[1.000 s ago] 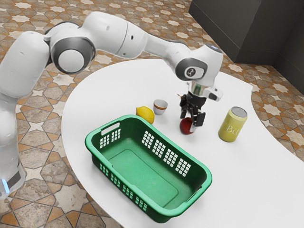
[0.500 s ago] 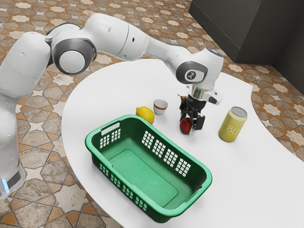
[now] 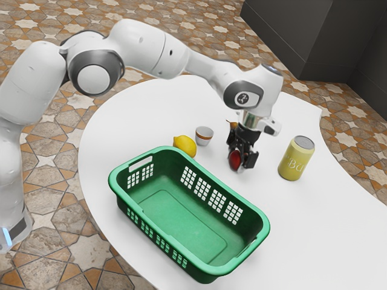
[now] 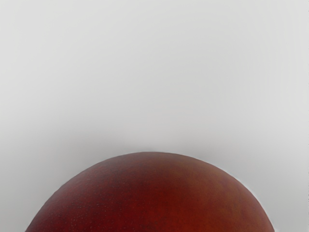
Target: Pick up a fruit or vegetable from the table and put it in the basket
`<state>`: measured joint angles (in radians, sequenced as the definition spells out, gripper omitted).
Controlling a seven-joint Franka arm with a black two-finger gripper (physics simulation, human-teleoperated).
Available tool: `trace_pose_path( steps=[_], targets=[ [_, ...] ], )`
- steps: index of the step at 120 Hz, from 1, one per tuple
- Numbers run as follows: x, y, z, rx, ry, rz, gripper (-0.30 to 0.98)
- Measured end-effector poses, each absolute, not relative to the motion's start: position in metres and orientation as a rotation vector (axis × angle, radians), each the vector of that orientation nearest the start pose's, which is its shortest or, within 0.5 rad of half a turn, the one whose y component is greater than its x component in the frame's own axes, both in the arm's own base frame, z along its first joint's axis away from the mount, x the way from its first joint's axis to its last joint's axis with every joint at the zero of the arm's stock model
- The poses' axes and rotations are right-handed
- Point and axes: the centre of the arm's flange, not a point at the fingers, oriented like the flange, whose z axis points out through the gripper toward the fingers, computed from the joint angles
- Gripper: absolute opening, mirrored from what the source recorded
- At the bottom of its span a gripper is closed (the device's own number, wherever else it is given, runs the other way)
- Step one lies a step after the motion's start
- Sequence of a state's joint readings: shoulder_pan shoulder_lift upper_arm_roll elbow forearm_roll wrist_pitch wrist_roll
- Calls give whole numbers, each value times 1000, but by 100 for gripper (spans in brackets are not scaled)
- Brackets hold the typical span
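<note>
- At the exterior view's left rises the arm (image 3: pixel 139 45), smooth white shells with grey joint rings, bent high over the table (image 3: pixel 121 115), probably so the hand can come down from above.
- The basket (image 3: pixel 181 217) spans the lower middle of the frame, its open top upward, ready to receive fruit. It is green, plastic-looking, rounded at the corners, with square holes in its walls.
- Just beyond its far rim lies the lemon (image 3: pixel 185 146), yellow and tapered.
- The small cup (image 3: pixel 204 136) stands upright beside the lemon, pale with a brown band.
- Right of centre, the red fruit (image 3: pixel 234 160) is at the gripper, low over the table near the basket. The wrist view shows a rounded, speckled skin, deep red warming to orange.
- The gripper (image 3: pixel 242 163), black and pointing down, is right at this fruit, seemingly for a grasp from above; whether it grips the fruit or stands open, one cannot tell.
- Farther right the can (image 3: pixel 296 158) stands upright, a yellow-green cylinder with a grey metallic top, well apart from the basket.
</note>
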<state>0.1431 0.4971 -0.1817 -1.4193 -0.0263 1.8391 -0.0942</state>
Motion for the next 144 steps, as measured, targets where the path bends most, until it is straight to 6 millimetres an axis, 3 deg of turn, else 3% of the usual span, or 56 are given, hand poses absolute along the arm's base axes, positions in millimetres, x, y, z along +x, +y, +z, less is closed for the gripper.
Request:
trace_pose_path(
  steps=[22, 32, 42, 48, 58, 67, 77, 98, 122, 144],
  targets=[
    [692, -9, 418, -3243, -138, 102, 36],
    [687, -26, 459, -3229, -77, 3, 35],
    [668, -61, 523, -3187, 34, -147, 35],
    [645, -100, 560, -3158, 142, -207, 35],
    [597, -163, 583, -3111, 327, -205, 36],
    [565, -203, 577, -3075, 448, -154, 35],
    [549, -223, 562, -3053, 507, -96, 35],
    [535, -238, 533, -3041, 534, -17, 35],
    [530, -250, 523, -3051, 536, -12, 35],
    [520, -277, 503, -3061, 581, 3, 35]
  ],
)
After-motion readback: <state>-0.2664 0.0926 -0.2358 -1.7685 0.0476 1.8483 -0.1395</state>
